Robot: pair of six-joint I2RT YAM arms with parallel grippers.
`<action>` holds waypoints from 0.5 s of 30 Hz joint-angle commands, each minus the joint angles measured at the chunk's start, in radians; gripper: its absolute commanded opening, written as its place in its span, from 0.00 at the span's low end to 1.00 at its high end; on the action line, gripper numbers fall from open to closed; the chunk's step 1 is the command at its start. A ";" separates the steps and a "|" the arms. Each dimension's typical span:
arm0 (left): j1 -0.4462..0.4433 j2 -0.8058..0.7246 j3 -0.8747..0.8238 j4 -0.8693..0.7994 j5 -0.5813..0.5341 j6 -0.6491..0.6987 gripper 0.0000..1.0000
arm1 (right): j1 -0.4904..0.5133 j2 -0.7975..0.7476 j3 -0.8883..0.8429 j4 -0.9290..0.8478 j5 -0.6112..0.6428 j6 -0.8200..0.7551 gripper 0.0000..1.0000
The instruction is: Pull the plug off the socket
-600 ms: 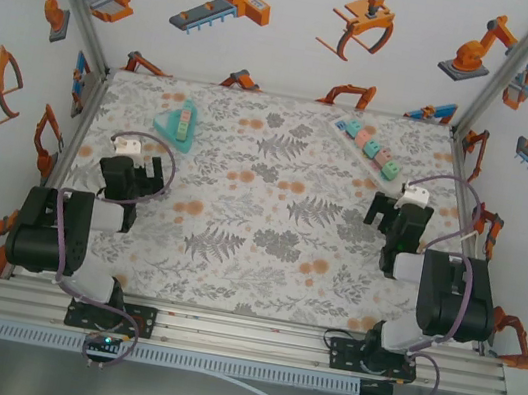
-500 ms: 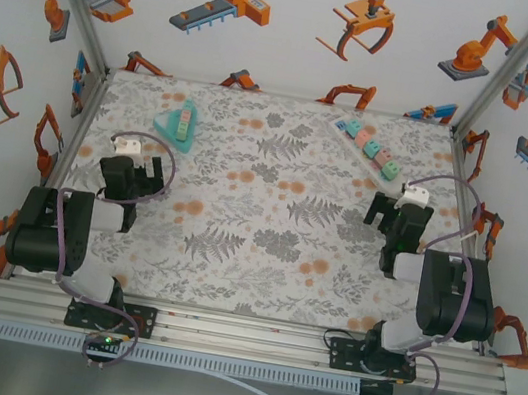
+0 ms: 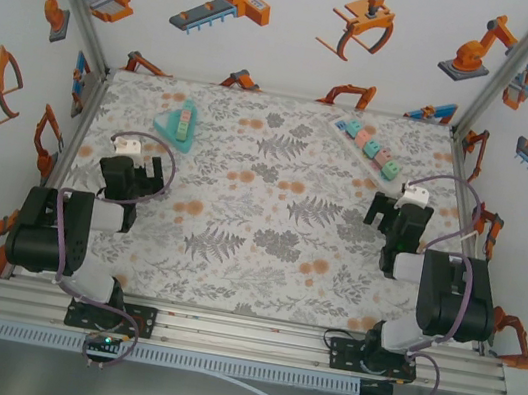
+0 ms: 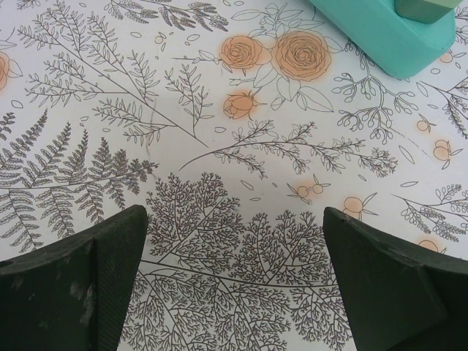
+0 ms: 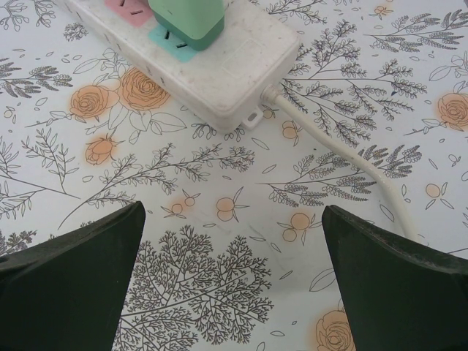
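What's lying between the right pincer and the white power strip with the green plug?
Floral table cover and the strip's white cord, in the right wrist view. The open right pincer sits short of the power strip and green plug.

No readable text, no labels or brands, no numbers, robot stickers point(image 3: 225, 4) wordless

One white power strip point(image 5: 234, 66), one teal triangular block point(image 4: 380, 36), two robot arms point(image 3: 55, 234) point(image 3: 446, 294).
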 commanded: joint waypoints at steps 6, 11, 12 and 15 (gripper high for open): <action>-0.003 -0.011 0.011 0.022 0.013 0.011 0.97 | 0.003 -0.024 -0.007 0.013 -0.053 -0.027 0.99; -0.013 -0.162 -0.008 -0.060 -0.076 -0.007 0.97 | 0.007 -0.271 -0.020 -0.162 -0.033 -0.025 0.99; -0.020 -0.224 -0.010 -0.105 -0.091 -0.005 0.97 | 0.009 -0.336 -0.004 -0.238 -0.025 0.010 0.99; -0.060 -0.405 0.013 -0.264 -0.135 -0.034 0.97 | 0.022 -0.467 0.079 -0.446 -0.058 0.082 0.98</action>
